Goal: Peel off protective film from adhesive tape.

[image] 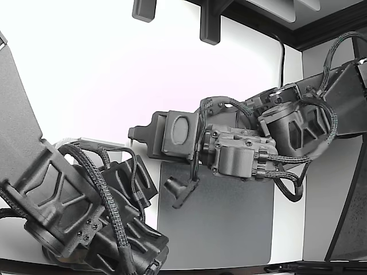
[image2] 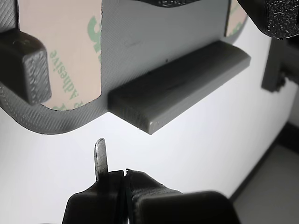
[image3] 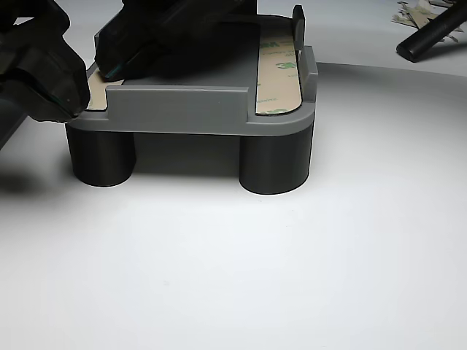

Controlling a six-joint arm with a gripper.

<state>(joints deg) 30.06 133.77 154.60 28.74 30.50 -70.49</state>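
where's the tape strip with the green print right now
In the other view, a tape strip lies on top of the grey part along its right edge, just under a small dark upright tab; the wrist view shows another printed strip on that part.

Much of the part and tape sits out of my sight

In the wrist view, my claw (image2: 112, 175) is cut off by the picture's edge, its base unseen, and the tape strip (image2: 70, 51) runs past the edge with a dark clamp block (image2: 25, 65) covering part of it. Its green print is cropped. In the other view, dark arm parts (image3: 44, 65) hide the grey part's (image3: 190, 109) far side; scraps (image3: 419, 11) near the bench's far corner are too small to identify.
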